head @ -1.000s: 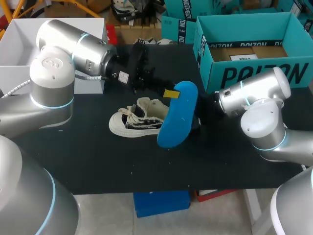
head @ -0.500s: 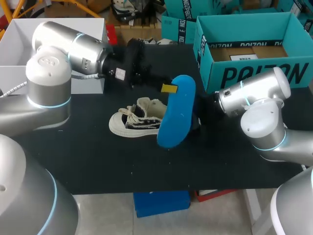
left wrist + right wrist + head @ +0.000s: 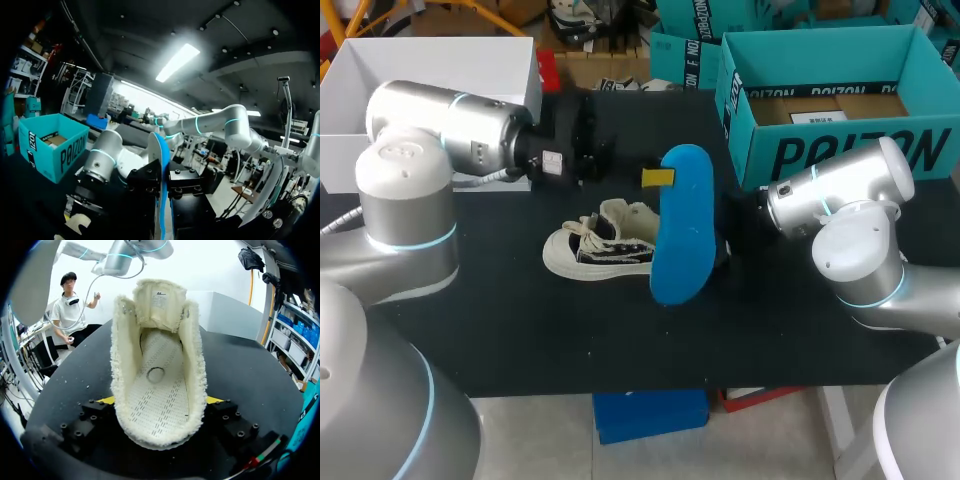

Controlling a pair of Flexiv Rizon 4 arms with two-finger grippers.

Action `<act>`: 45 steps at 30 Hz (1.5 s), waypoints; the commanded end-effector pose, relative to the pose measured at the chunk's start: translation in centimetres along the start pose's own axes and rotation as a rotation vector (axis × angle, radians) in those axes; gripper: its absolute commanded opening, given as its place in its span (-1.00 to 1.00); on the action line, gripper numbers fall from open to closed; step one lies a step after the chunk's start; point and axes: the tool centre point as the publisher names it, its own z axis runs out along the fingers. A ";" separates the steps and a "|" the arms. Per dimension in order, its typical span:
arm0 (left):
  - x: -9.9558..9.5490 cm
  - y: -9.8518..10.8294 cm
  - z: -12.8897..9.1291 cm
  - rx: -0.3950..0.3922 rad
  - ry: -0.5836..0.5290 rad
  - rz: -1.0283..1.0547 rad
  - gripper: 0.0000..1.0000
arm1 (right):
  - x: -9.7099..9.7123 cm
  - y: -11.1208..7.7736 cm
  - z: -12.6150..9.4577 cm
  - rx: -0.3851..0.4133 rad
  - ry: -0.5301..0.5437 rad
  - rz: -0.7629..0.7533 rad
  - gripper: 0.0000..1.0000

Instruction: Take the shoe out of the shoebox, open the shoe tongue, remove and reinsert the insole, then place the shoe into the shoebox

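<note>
A cream and black low sneaker [image 3: 600, 245] stands upright on the black table [image 3: 520, 330]. Just above its heel end hangs the blue insole [image 3: 682, 230], nearly upright, with my left gripper [image 3: 657, 178] shut on its upper edge. In the left wrist view the insole [image 3: 159, 160] runs edge-on between the black fingers of that gripper [image 3: 161, 187]. My right arm [image 3: 820, 200] comes in behind the insole, which hides its gripper. In the right wrist view my right gripper [image 3: 160, 401] is shut on the heel of the shoe [image 3: 157, 365], whose bare white footbed shows.
The teal shoebox [image 3: 840, 150] stands open at the back right of the table, close behind my right arm. A white open box [image 3: 350, 150] sits at the back left, by my left arm. Bare black table lies in front of the shoe.
My left arm has drawn back to the left. The insole has gone with it, shifting slightly left and swinging from tilted to nearly upright. The right arm and shoe have not moved.
</note>
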 end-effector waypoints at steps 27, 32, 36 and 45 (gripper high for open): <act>0.9 -0.2 0.5 0.252 0.087 -0.020 -1.00 | -0.2 -0.5 0.4 0.002 0.000 0.002 -1.00; 2.2 -2.5 -0.3 0.233 0.113 -0.004 -1.00 | -0.2 -0.5 0.4 0.002 0.000 0.002 -1.00; 3.2 -3.8 -0.8 0.176 0.111 -0.007 -1.00 | -0.2 -0.5 0.4 0.002 0.000 0.002 -1.00; 4.3 -4.2 -1.2 0.127 0.057 -0.048 -1.00 | -0.2 -0.5 0.4 0.002 0.000 0.002 -1.00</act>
